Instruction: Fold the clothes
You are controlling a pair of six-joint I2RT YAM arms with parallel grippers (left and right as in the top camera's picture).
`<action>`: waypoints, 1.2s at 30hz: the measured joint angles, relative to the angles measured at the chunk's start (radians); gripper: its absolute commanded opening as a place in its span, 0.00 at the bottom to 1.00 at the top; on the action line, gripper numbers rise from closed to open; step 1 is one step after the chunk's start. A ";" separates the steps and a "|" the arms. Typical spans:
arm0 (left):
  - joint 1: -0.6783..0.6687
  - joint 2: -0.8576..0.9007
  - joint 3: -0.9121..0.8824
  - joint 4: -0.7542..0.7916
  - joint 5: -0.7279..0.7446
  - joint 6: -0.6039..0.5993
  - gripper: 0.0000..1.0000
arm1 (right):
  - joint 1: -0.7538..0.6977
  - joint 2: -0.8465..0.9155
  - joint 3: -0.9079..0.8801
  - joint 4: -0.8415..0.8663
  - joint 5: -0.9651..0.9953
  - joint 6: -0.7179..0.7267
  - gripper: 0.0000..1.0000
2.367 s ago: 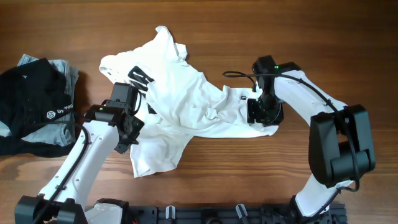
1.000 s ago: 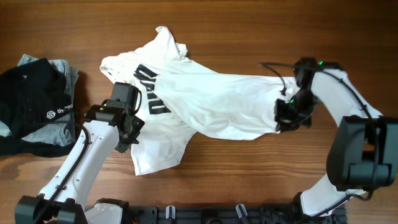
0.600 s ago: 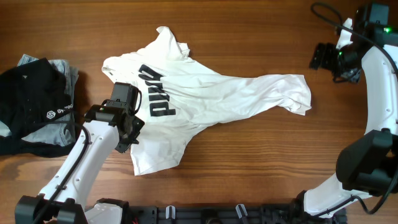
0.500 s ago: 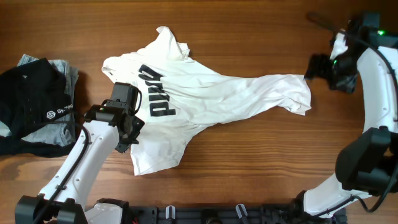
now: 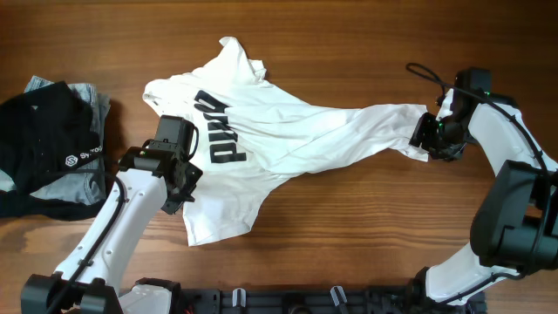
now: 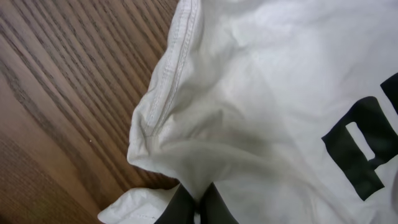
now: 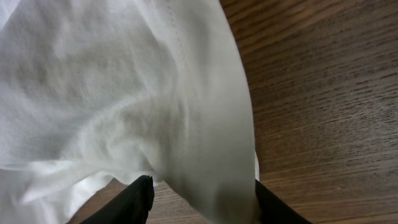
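White T-shirt (image 5: 288, 139), just the one, is spread out crumpled on the wooden table (image 5: 349, 253), running from one pincer to the other. Two pincers in total. The left pincer (image 5: 181, 185) is clenched on a bunched fold of the shirt near its hemmed edge; in its wrist view the fingers (image 6: 186, 208) meet with fabric pulled in between them. The right pincer (image 5: 432, 138) sits at the shirt's far end, released. Its fingers (image 7: 138, 200) are spread wide and straddle the cloth, and the tips are visible near the bottom of that view.

The black lettering (image 5: 218, 131) is just beside the left pincer, toward the right one, and I can't read it all because of wrinkles.

On the left pincer's outer side, well apart from it, is one black garment (image 5: 44, 144) with a small white logo. It's lying on one blue-grey garment (image 5: 91, 100), which is mostly hidden. That pile is clipped by the frame edge.
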 measured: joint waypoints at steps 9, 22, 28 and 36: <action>0.000 0.000 0.000 0.000 0.000 0.000 0.04 | 0.000 0.000 -0.001 -0.024 0.000 0.037 0.04; 0.000 0.000 0.000 0.034 -0.064 0.040 0.04 | -0.171 0.002 0.515 -0.474 -0.018 -0.059 0.03; 0.000 0.000 0.000 0.091 -0.090 0.051 0.04 | -0.212 -0.008 0.468 -0.616 0.010 -0.086 0.05; 0.000 0.000 0.000 0.102 -0.093 0.051 0.04 | -0.212 -0.007 0.301 -0.592 0.022 -0.104 0.04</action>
